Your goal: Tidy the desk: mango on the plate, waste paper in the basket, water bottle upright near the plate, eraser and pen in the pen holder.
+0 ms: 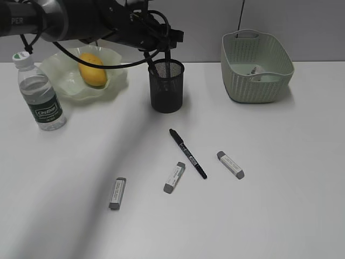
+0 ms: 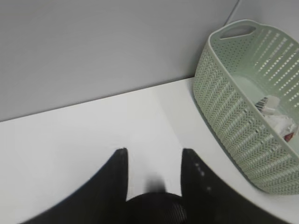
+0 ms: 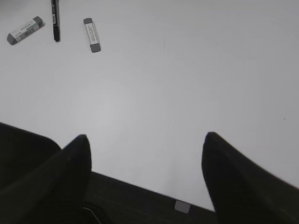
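A: White desk (image 1: 280,205), grey wall behind. Biggest things?
B: Basket (image 1: 257,67) far right, paper (image 2: 279,122) inside. Plate (image 1: 64,81) holds the mango (image 1: 92,69); bottle (image 1: 41,94) upright beside it.
A: Grippers?
B: Left gripper (image 2: 154,156) above the pen holder (image 1: 166,86), jaws apart, empty. Right gripper (image 3: 145,142) wide open, empty. Pen (image 1: 187,152) and three erasers (image 1: 174,177) lie loose.

We see a white desk (image 1: 280,205), plate (image 1: 116,83) and water bottle (image 1: 42,97) at ten o'clock, pen holder (image 1: 167,89) at twelve, basket (image 1: 256,67) at two, pen (image 1: 187,153) centred among three erasers (image 1: 174,177).
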Robot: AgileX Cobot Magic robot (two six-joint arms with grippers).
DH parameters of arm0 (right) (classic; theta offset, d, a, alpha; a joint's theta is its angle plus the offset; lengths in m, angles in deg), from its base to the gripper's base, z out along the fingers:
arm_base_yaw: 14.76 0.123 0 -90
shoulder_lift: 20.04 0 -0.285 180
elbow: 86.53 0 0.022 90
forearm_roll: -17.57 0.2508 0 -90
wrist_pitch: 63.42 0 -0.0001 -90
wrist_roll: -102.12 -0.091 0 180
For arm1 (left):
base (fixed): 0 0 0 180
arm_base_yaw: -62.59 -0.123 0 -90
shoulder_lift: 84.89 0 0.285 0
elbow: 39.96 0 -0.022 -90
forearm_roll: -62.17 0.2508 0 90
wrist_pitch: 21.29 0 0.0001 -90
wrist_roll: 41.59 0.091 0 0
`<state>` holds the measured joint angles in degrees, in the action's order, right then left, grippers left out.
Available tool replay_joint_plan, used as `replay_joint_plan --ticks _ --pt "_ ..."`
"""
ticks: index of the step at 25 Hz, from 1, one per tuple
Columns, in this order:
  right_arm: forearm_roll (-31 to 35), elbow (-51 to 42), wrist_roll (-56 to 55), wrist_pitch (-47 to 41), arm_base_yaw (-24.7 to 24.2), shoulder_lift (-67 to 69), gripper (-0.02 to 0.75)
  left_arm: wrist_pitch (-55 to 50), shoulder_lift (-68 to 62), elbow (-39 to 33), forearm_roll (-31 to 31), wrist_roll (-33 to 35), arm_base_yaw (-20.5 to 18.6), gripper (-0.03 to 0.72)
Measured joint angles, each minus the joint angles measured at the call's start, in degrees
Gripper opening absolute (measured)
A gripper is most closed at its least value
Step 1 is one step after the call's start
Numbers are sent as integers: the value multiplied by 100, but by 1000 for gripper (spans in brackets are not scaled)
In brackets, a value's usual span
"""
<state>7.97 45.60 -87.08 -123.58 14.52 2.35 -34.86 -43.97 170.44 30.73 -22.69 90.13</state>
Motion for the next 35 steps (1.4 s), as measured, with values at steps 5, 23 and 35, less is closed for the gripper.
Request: replay_joint_plan --ticks 5,23,35 --pt "0 0 0 0 0 0 582 -68 207 0 145 0 0 431" --pt "0 0 0 0 0 0 582 -5227 1831 0 2139 -692 0 453" --pt "0 0 0 0 0 0 582 -5590 2734 -967 2570 -1593 -496 453"
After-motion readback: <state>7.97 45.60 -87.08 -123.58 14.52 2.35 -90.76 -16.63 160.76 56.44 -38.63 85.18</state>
